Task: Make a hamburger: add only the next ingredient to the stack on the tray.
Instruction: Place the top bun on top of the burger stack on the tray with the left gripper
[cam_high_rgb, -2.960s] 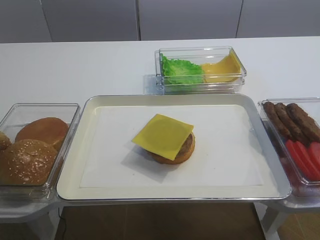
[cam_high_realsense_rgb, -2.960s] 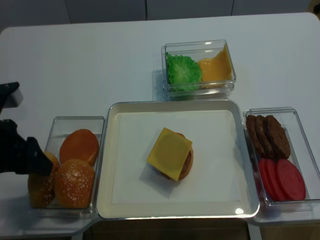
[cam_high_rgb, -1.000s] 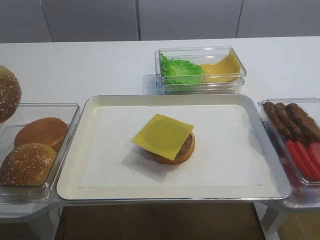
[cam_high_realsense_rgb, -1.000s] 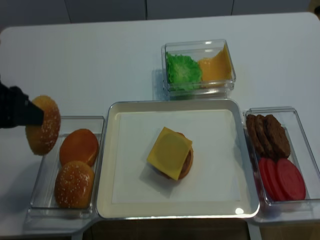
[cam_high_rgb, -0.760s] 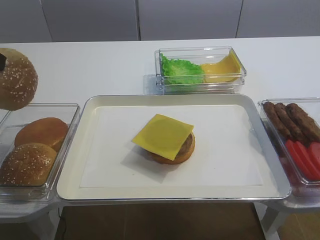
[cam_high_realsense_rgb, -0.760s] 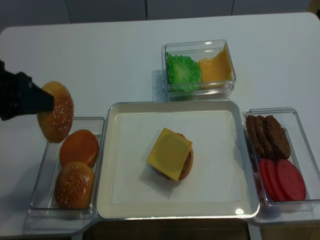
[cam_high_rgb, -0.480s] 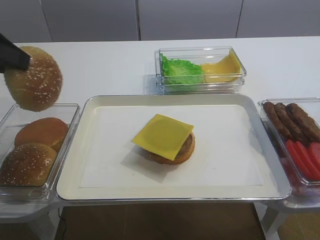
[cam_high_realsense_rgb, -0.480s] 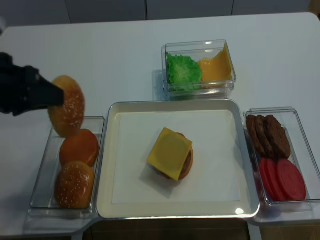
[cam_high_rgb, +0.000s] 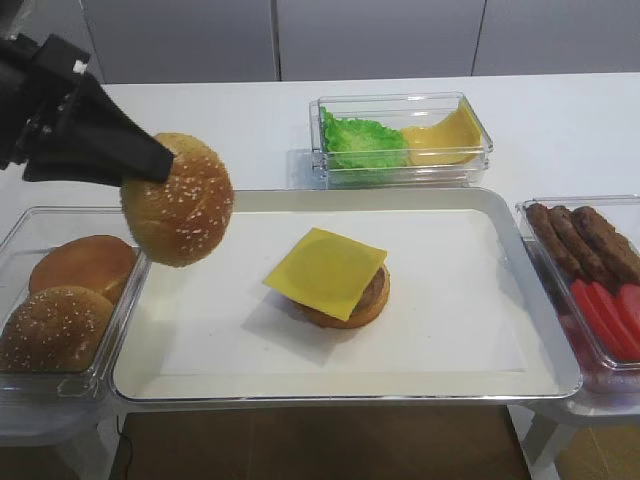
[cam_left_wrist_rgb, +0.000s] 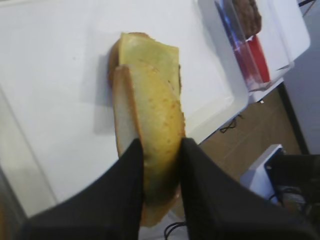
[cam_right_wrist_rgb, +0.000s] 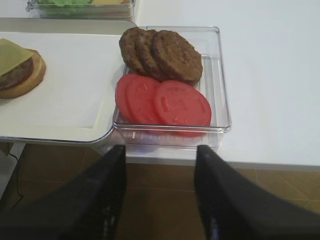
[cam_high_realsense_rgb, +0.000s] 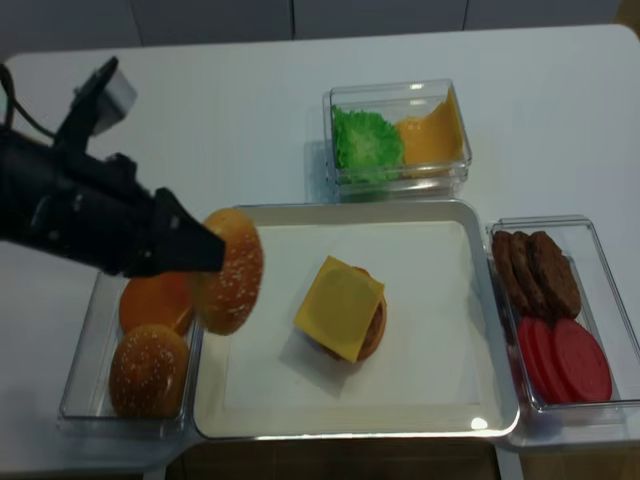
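Bright even light, soft shadows, blurry left wrist view

bun top (cam_high_rgb: 178, 200): glossy golden-brown crust, rough with pale seeds
tray (cam_high_rgb: 560, 345): shiny metal rim, matt cream inside
paper (cam_high_rgb: 450, 300): matt white, smooth, lining the tray
cheese (cam_high_rgb: 326, 271): smooth, yellow
bins (cam_high_rgb: 400, 105): clear glossy plastic, around the tray
table (cam_high_rgb: 250, 125): smooth matt white

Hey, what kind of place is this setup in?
Likely a mock burger-assembly station: clear bins of buns, patties and lettuce surround a paper-lined tray on a white table.
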